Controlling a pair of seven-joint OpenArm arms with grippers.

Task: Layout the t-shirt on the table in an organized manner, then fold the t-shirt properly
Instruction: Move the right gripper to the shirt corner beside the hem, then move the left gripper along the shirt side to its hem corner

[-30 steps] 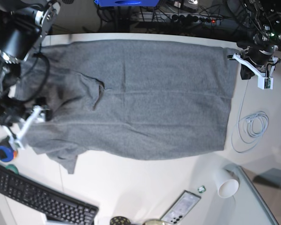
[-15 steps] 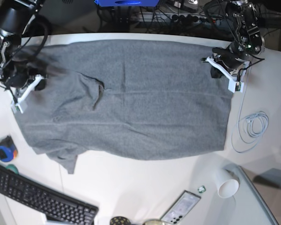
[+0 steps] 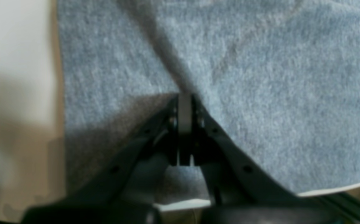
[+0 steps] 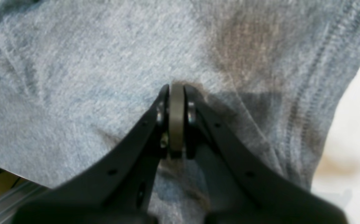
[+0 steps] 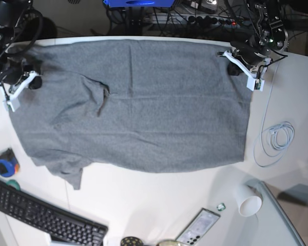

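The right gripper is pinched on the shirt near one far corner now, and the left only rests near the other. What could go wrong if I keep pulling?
1. The far hem of the t-shirt already lies along the curved back edge of the table; more pull could drag it off.
2. The right gripper pinches only a small bit of cloth, which might slip.
3. The crease and bunched near sleeve may remain.

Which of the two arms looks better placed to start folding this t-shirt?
The right arm looks better placed. The right pincer is shut on the t-shirt near one far corner; the left pincer only rests on the cloth near the other.
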